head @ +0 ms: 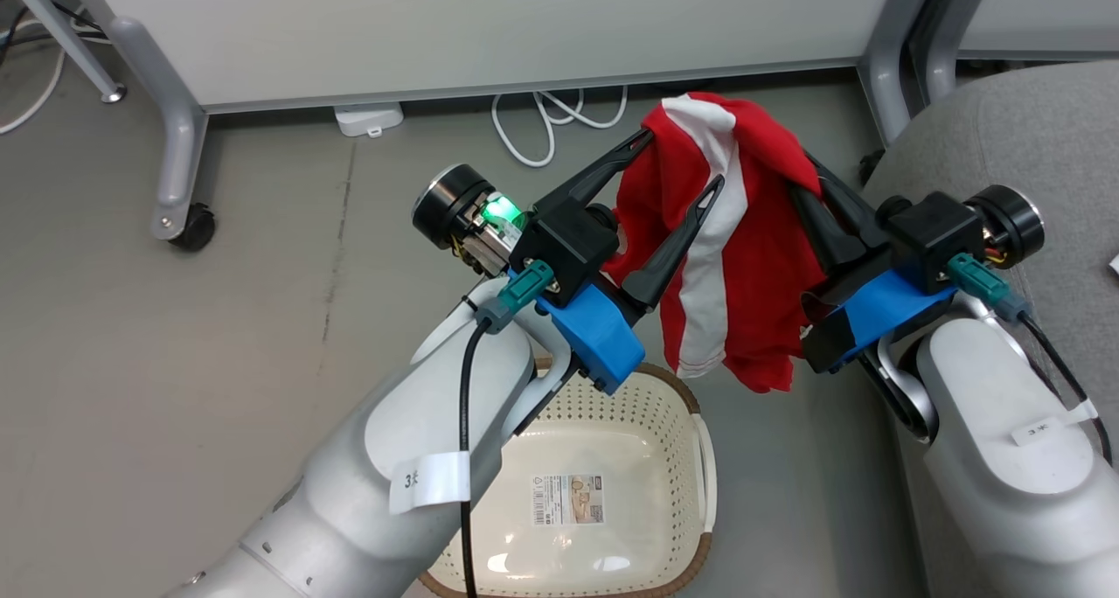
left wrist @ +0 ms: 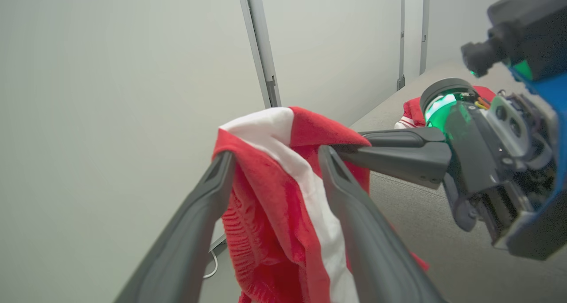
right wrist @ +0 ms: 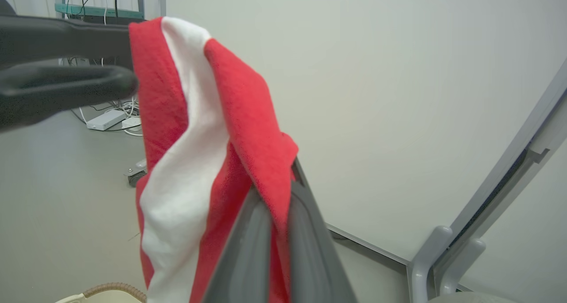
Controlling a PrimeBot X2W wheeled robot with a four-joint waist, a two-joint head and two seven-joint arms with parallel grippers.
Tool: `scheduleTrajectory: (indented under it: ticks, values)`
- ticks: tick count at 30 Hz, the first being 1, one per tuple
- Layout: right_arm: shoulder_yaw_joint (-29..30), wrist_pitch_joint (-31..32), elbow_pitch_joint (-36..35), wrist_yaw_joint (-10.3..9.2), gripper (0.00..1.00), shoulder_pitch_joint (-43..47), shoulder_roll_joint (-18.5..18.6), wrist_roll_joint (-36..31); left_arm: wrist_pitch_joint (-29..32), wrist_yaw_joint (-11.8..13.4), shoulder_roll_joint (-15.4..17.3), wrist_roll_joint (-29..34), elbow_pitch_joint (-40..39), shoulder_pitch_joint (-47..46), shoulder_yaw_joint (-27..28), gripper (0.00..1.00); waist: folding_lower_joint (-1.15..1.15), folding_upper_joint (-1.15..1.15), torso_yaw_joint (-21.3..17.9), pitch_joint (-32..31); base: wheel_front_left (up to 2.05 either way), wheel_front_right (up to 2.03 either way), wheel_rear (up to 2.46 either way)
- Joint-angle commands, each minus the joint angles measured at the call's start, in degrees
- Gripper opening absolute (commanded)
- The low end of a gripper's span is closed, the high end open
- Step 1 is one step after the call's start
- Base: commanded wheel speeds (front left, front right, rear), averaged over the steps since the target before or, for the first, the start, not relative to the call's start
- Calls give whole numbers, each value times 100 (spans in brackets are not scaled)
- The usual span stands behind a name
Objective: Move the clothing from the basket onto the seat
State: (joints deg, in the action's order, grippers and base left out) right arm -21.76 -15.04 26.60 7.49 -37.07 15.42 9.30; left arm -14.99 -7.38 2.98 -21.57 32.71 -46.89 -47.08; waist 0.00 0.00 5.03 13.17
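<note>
In the head view, a red garment (head: 761, 231) with a white stripe hung in the air between the two arms, above the floor and beyond the far right corner of the basket (head: 647, 397), which lay near the robot. The left gripper (head: 680, 163) had its fingers spread, one behind the cloth and one before it. The right gripper (head: 813, 191) met the cloth from the right, with the grey seat (head: 1032, 135) behind it.

In the left wrist view, the left gripper (left wrist: 274, 159) stood wide apart with the red garment (left wrist: 283, 214) draped between its fingers. The right gripper (left wrist: 354, 145) reached in from the right, and a second garment (left wrist: 412, 110) lay far back on the seat (left wrist: 443, 232).

In the right wrist view, the right gripper (right wrist: 283, 192) was pressed together, pinching a fold of the red garment (right wrist: 186, 161). The left gripper (right wrist: 128, 59) touched the cloth's upper left edge, and the basket (right wrist: 110, 289) rim showed below.
</note>
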Motion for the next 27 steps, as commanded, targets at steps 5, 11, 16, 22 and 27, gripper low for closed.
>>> scheduleTrajectory:
  ticks: [5, 11, 16, 22, 27]
  values:
    - [224, -21, -148, 1, 0, 127, -35, -35, -29, -1, 41, 59, 31, 91, -8, 100, 0, 0, -152, 140, 0, 0, 0]
    - [549, -21, -337, 1, 0, 279, -108, -64, -28, -5, 92, 92, 36, 100, -3, 100, 0, 0, -354, 279, 0, 0, 0]
    - [814, -21, -497, 1, 0, 411, -192, -79, -29, -7, 136, 123, 32, 85, -13, 100, 0, 0, -558, 385, 0, 0, 0]
    - [1171, -21, -691, 1, 0, 590, -290, -107, -28, -9, 152, 136, 15, 22, -74, 100, 0, 0, -828, 505, 0, 0, 0]
    - [1465, -21, -832, 1, 0, 751, -381, -113, -28, -11, 177, 145, 24, -50, -121, 100, 0, 0, -1077, 615, 0, 0, 0]
